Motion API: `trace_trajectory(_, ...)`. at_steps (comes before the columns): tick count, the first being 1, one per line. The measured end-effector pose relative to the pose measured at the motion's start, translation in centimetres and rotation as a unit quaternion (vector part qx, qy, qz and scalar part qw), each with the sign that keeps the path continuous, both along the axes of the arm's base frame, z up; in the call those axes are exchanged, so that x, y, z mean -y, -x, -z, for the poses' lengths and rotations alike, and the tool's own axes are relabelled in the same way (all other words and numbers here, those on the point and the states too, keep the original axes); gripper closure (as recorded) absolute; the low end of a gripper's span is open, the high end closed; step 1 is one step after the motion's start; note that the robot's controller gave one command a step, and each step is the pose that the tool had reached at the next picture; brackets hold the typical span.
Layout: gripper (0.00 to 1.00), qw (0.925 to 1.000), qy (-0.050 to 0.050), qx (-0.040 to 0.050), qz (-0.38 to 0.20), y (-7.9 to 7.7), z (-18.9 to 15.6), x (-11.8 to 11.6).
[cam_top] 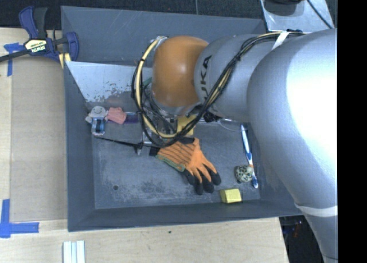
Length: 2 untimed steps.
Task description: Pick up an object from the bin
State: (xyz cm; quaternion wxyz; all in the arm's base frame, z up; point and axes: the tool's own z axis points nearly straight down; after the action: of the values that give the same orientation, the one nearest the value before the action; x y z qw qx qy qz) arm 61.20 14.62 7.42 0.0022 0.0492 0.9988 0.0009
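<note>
Camera view: jaws hidden under the wrist (pixel 175 73), above the orange glove (pixel 192 163); their state we cannot tell. We judge the glove light, limp, grippy; pinch a palm fold.

The arm (pixel 287 101) covers the bin's (pixel 80 164) right wall and far right corner. Its orange cover (pixel 175 70) and cables (pixel 139 84) hide what lies under the wrist, including the cuff end of the orange glove (pixel 192 161) and most of a yellow thing (pixel 186 122). The thin blue stick (pixel 247 147) by the right wall runs under the arm at its far end. The speckled lump (pixel 245 173) beside it is too small to identify.
</note>
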Motion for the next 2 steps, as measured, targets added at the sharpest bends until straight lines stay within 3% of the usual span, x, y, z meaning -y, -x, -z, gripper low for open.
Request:
trace_trajectory(1,0.00,1.0000,-0.001,0.0052,0.002,0.4,-3.4,4.8)
trace_trajectory(2,0.00,0.9997,0.000,-0.0017,0.026,1.3,-2.7,6.2)
